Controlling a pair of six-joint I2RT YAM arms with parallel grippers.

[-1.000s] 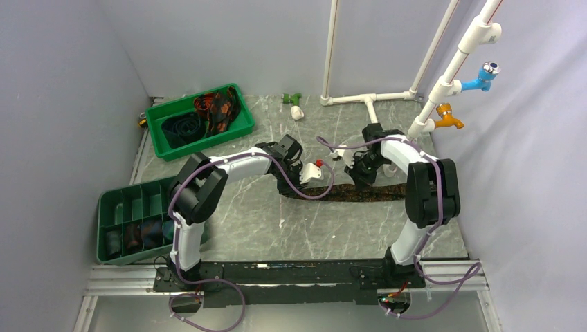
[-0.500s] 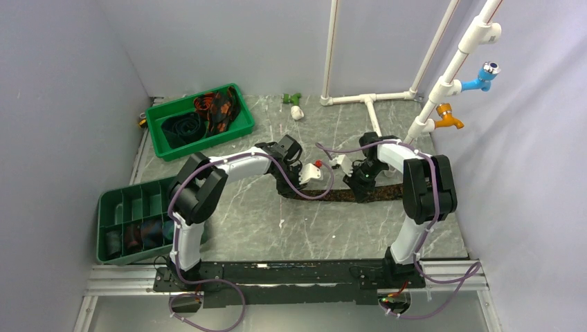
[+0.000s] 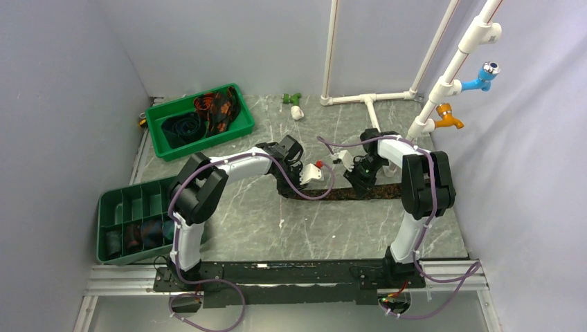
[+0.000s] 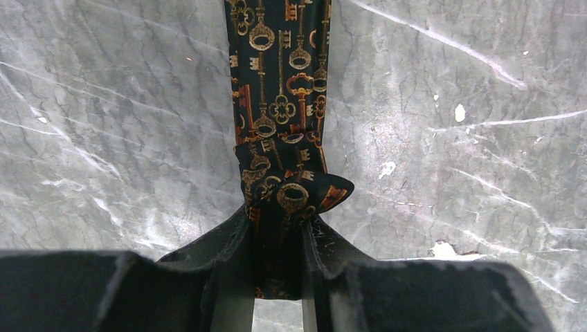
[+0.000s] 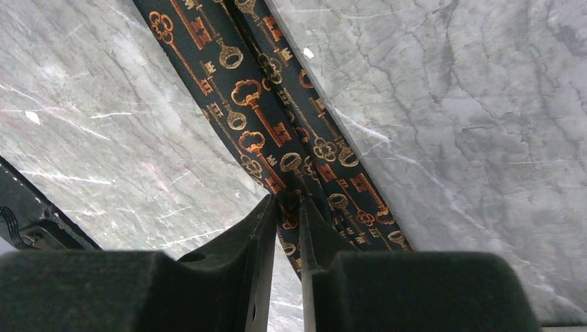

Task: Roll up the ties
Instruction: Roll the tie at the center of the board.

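Table (image 3: 263, 228): marble top, likely slick; tie (image 3: 384, 191) lies flat across it between both arms, key print up.
Far tray (image 3: 244, 126): more ties (image 3: 208, 111) heaped, unrolled.
Left gripper (image 4: 277, 225): clamped on tie's folded end; started roll small, lopsided.
Right gripper (image 5: 285, 207): jaws at narrow gap on strip farther along; pinching or clear of cloth, cannot tell.
Risks:
- unpinned strip slides on slick top, roll goes slack;
- strip looks doubled lengthwise, may feed skewed, roll cones;
- fold slips from left grip on turning.
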